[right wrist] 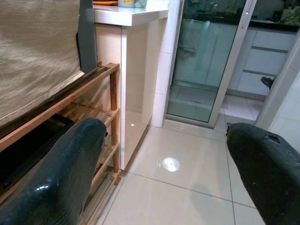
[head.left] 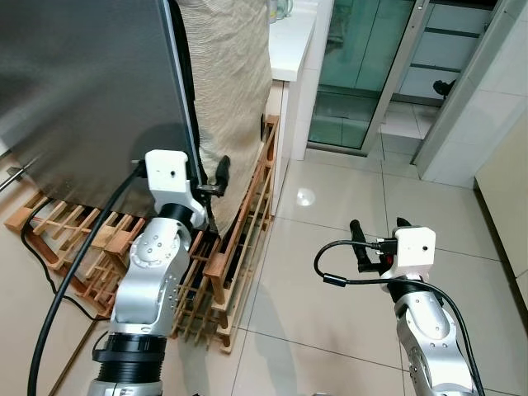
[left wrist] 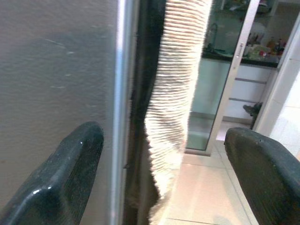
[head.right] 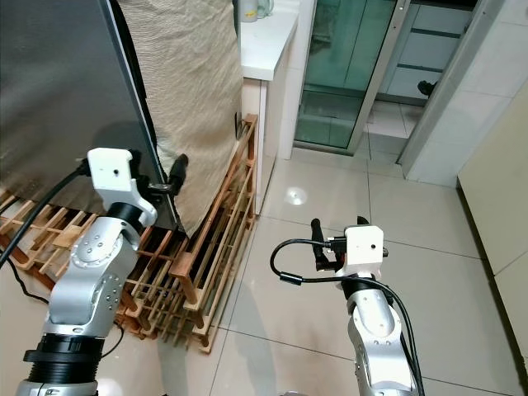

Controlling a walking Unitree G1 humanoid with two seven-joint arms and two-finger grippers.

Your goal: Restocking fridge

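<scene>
My left hand (head.left: pixel 216 188) sits at ten o'clock, fingers (left wrist: pixel 70 173) spread apart either side of the edge of the tall grey steel fridge door (head.left: pixel 91 82), not touching it. A beige ribbed cloth (head.left: pixel 235 74) hangs just behind that edge, above a slatted wooden rack (head.left: pixel 239 239). My right hand (head.left: pixel 378 235) hovers at four o'clock over the pale tiled floor (head.left: pixel 330 280), fingers (right wrist: pixel 70 168) apart. A white worktop (head.left: pixel 289 41) lies at twelve o'clock.

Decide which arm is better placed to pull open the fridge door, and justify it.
Left. The left gripper sits open at the fridge door's edge, beside the draped cloth. The right gripper hangs open over bare floor tiles.
</scene>
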